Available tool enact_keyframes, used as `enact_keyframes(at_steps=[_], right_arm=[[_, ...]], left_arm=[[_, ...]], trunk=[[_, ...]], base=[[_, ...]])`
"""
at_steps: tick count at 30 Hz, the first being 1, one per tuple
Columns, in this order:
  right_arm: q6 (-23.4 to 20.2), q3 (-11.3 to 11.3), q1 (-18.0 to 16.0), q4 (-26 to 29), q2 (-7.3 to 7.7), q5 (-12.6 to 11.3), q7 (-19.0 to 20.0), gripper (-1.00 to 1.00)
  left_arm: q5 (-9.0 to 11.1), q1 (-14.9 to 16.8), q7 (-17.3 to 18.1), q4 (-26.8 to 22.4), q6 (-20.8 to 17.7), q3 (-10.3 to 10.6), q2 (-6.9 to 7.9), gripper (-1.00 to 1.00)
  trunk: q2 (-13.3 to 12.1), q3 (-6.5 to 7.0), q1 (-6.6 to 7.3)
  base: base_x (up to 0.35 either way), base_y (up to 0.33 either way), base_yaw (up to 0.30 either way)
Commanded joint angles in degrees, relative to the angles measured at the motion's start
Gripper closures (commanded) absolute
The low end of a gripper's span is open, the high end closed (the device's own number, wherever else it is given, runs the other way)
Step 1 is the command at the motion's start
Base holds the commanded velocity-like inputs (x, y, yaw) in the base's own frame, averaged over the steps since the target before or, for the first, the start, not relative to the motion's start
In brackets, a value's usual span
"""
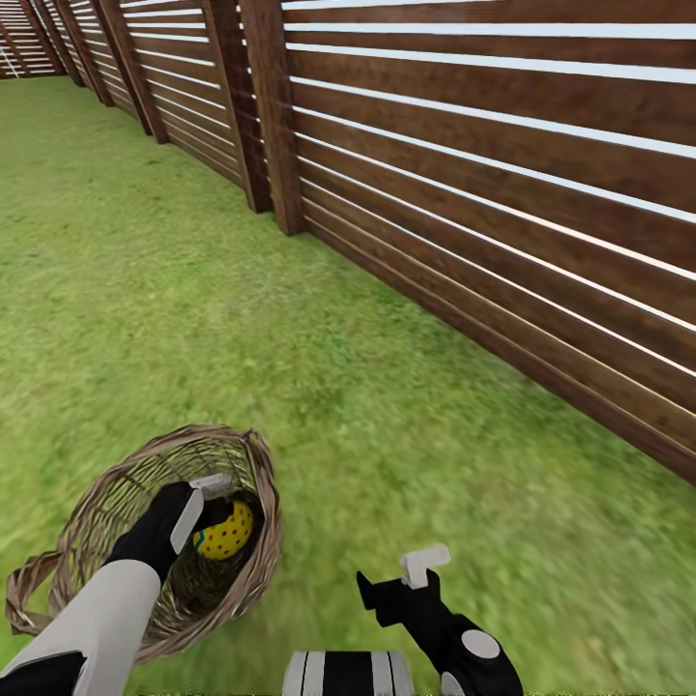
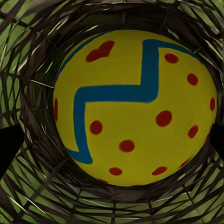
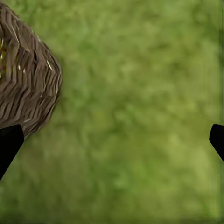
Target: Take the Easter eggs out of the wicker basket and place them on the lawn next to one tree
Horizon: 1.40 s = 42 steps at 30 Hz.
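Nearest, right gripper (image 1: 394, 578), black with pale part: hovers above the mottled green lawn (image 1: 367, 387), fingers spread wide, empty. Left of it, round brown woven-wicker basket (image 1: 106, 503): stands on the grass at near left, loop handle at its near rim. Left gripper (image 1: 215, 503): reaches down inside the basket, its fingers either side of a yellow Easter egg (image 1: 225, 533) with red dots and a blue zigzag band; contact cannot be told. Far and right, dark brown horizontal-slat wooden fence (image 1: 503, 193): borders the grass.

Fenced garden, mottled green lawn (image 1: 193, 290), dark brown slatted wooden fence (image 1: 503, 213)
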<state>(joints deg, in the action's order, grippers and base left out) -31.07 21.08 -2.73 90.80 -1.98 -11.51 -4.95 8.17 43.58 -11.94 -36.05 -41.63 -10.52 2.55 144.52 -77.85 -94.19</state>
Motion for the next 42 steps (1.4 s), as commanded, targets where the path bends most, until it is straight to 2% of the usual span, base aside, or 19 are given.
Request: enact_keyframes(at_steps=[1, 12, 18, 24, 28, 31, 34, 42], right_arm=[[-0.22, -0.14, -0.03, 0.07, 0.07, -0.6, -0.51, -1.0], [-0.35, -0.75, -0.01, 0.08, 0.77, -0.97, -0.25, -1.0], [-0.33, -1.61, -0.02, 0.08, 0.83, -0.98, 3.12, -1.0], [-0.31, -3.48, -0.05, 0.08, 0.84, -0.97, 5.72, -1.0], [-0.31, -6.98, -0.03, 0.08, 1.31, -0.97, 12.12, -1.0], [-0.37, -11.07, -0.01, 0.08, 1.53, -0.97, 18.2, -1.0], [-0.38, -12.98, -0.03, 0.08, 1.59, -0.96, 21.23, -1.0], [-0.46, -14.29, 0.0, 0.08, 1.64, -0.9, 23.33, -1.0]], left_arm=[[0.59, 0.01, -0.43, -0.08, -0.21, -0.03, 0.0, -1.0], [0.59, 0.01, -0.44, -0.08, -0.21, -0.03, 0.0, -1.0], [0.54, 0.01, -0.4, -0.08, -0.21, 0.03, 0.0, -1.0], [0.5, 0.01, -0.41, -0.08, -0.21, 0.0, 0.0, -1.0], [0.51, 0.01, -0.39, -0.08, -0.21, -0.02, 0.0, -1.0], [0.48, 0.01, -0.41, -0.08, -0.21, -0.03, 0.0, -1.0], [0.46, 0.01, -0.4, -0.08, -0.21, -0.03, 0.0, -1.0], [0.44, 0.01, -0.43, -0.08, -0.21, -0.01, 0.0, -1.0]], trunk=[[0.03, -0.27, -0.01], [0.05, -0.49, -0.04], [0.05, -0.49, -0.04], [0.13, -1.82, -0.19], [0.14, -2.04, -0.22], [0.14, -2.04, -0.22], [0.14, -2.04, -0.22], [0.19, -2.93, -0.32]], base=[[0.0, 0.0, 0.0], [0.0, 0.0, 0.0], [0.0, 0.0, 0.0], [0.0, 0.0, 0.0], [0.0, 0.0, 0.0], [0.0, 0.0, 0.0], [0.0, 0.0, 0.0], [0.0, 0.0, 0.0]])
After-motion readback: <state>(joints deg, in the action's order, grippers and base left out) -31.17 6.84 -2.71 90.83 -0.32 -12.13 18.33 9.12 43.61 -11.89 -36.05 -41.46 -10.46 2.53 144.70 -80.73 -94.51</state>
